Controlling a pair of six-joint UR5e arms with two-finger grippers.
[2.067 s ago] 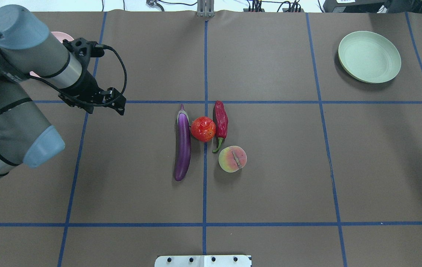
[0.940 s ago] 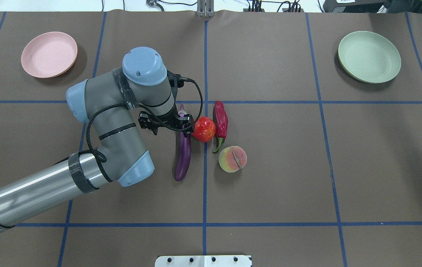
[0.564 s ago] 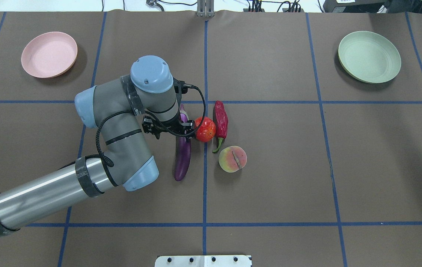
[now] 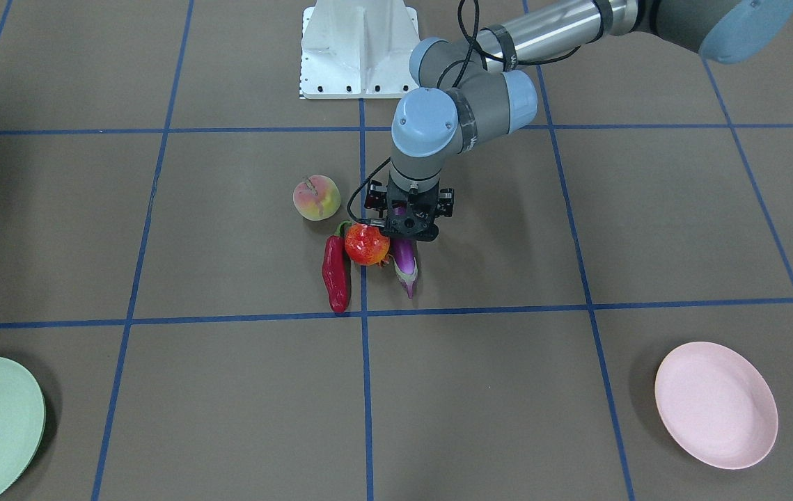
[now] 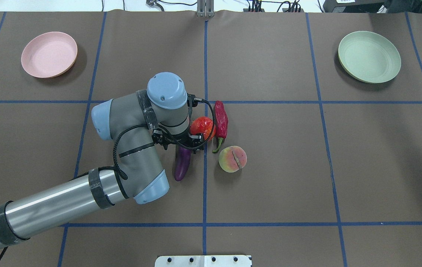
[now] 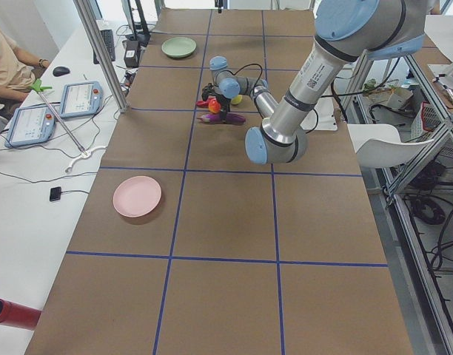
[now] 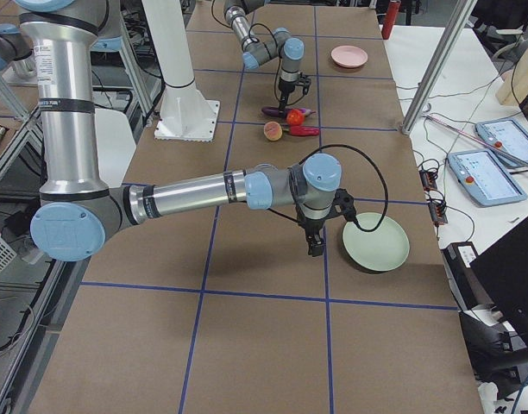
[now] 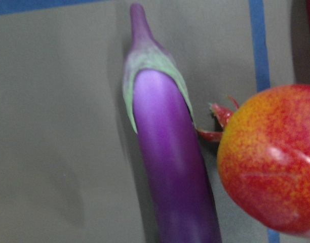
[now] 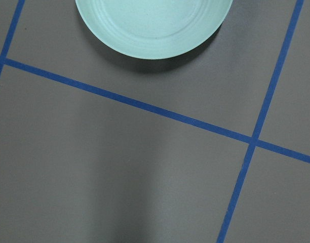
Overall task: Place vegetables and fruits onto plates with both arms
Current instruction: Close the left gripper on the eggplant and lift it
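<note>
My left gripper (image 5: 180, 144) hangs low over the middle of the purple eggplant (image 5: 182, 167), which lies on the table; it looks open, with no fingers in the left wrist view. That view shows the eggplant's cap end (image 8: 165, 152) beside the red-orange pomegranate (image 8: 271, 167). The pomegranate (image 5: 202, 125) touches the eggplant, with the red chili (image 5: 221, 120) on its other side and the peach (image 5: 232, 159) nearer to me. The pink plate (image 5: 49, 54) is far left, the green plate (image 5: 369, 56) far right. My right gripper (image 7: 314, 248) hovers beside the green plate (image 7: 376, 244); it is open.
The white base block (image 4: 358, 49) stands at my edge of the table. Blue tape lines (image 5: 205, 204) grid the brown mat. An operators' bench with tablets (image 6: 78, 100) and a metal pole (image 6: 101, 52) runs along the far side.
My left arm has swung from beside the pink plate to the middle of the table and come down over the eggplant, sliding along it toward me. The produce has not moved.
</note>
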